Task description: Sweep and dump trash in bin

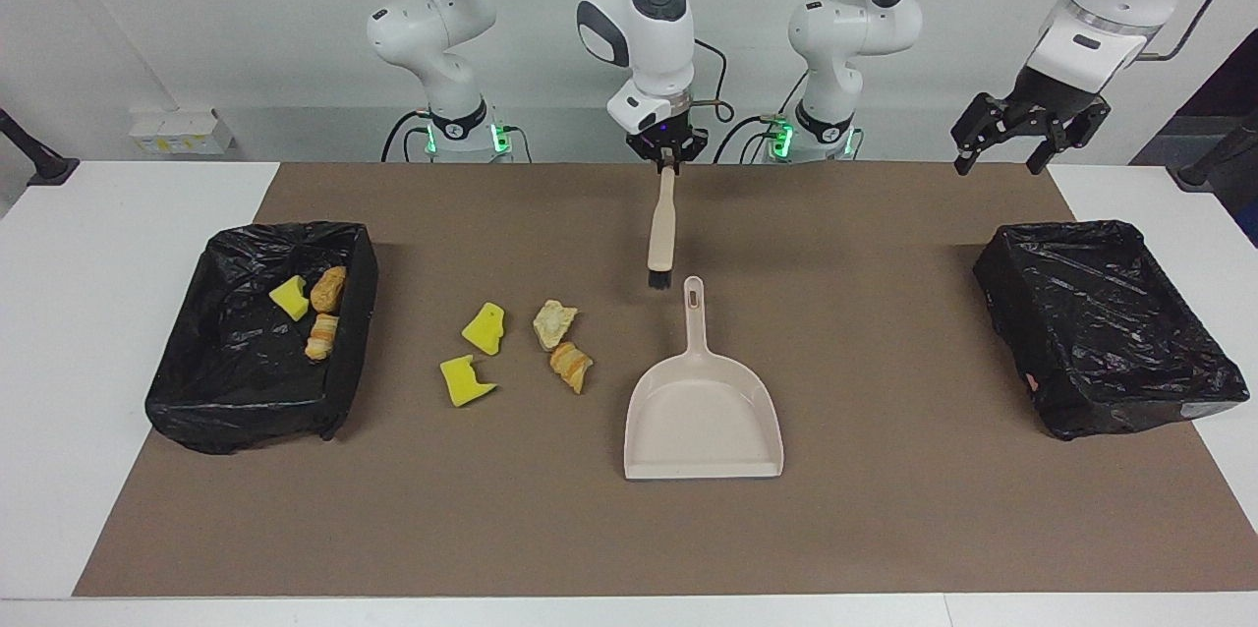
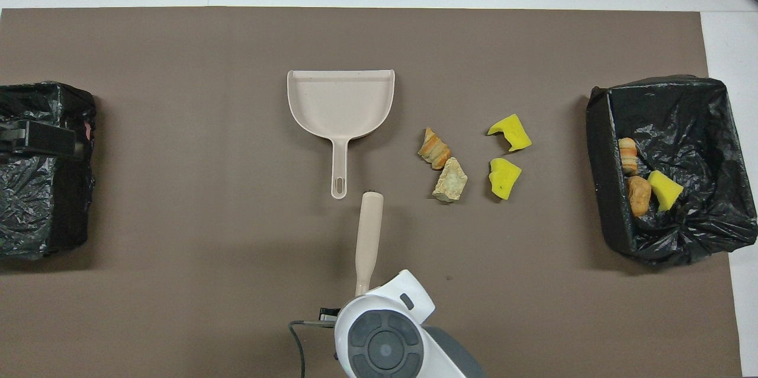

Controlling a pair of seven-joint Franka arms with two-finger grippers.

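Broadly, two black-lined bins (image 1: 260, 337) (image 1: 1106, 322) sit at the mat's (image 1: 885, 529) ends. At center lies the dustpan (image 1: 703, 416); at its ten o'clock lie four trash scraps (image 1: 555, 322) (three more inside one bin). Right gripper (image 1: 667, 158) pinches the brush (image 1: 661, 234) handle, lifted; left gripper (image 1: 1027, 131) hangs spread, empty.

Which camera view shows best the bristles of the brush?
The facing view. There the brush hangs from the right hand, which is shut on its handle, and the dark bristles show at its lower end, above the mat near the dustpan. The overhead view shows mostly the handle and the brush's back; hardly any bristles appear.
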